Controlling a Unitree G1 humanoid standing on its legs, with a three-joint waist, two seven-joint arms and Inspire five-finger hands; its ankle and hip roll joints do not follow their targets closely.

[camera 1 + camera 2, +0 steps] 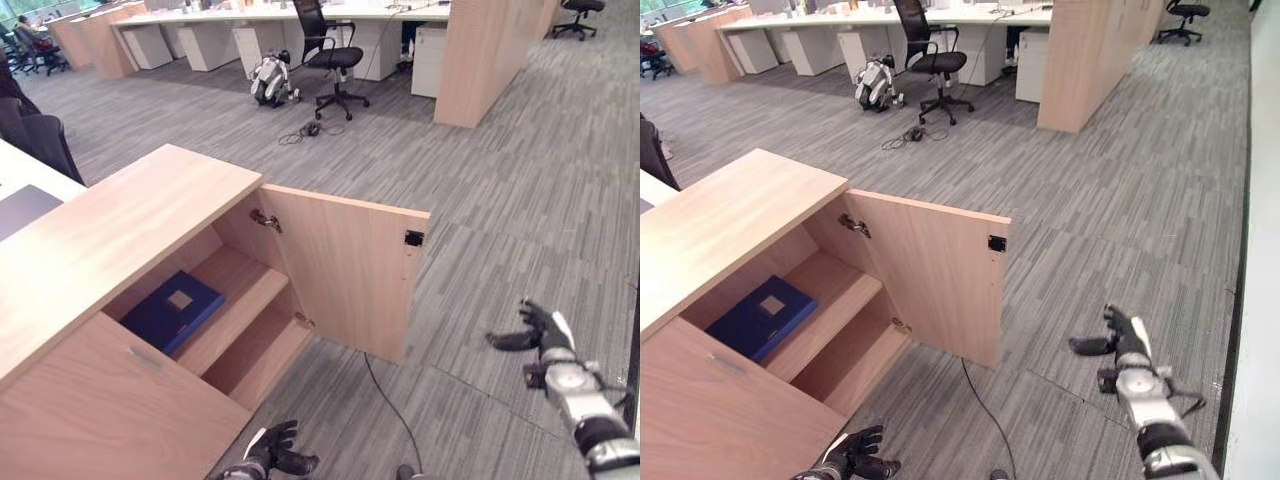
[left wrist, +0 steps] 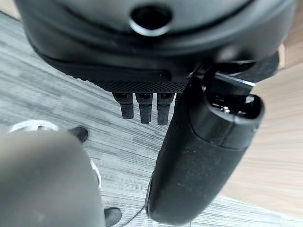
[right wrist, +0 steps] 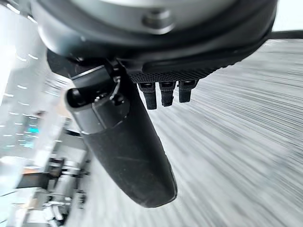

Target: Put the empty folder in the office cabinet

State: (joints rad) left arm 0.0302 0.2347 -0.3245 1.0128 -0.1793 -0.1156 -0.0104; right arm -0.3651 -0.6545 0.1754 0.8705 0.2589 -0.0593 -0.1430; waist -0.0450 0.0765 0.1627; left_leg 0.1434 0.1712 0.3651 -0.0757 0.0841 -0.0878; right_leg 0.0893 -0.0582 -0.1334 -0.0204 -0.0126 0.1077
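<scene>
A blue folder (image 1: 172, 310) with a pale label lies flat on the upper shelf of the low wooden office cabinet (image 1: 130, 215). The cabinet door (image 1: 345, 270) stands swung wide open towards me. My left hand (image 1: 272, 452) hangs low in front of the cabinet, just below the lower shelf (image 1: 255, 355), fingers relaxed and holding nothing; its thumb (image 2: 189, 156) sticks out over the carpet. My right hand (image 1: 537, 330) floats over the carpet well to the right of the door, open and empty, with its thumb (image 3: 128, 146) extended.
A black office chair (image 1: 330, 55) and a small white machine (image 1: 270, 80) stand on the grey carpet far behind the cabinet. A wooden partition (image 1: 485, 60) rises at the back right. A dark chair back (image 1: 35, 135) sits beyond the cabinet's left end.
</scene>
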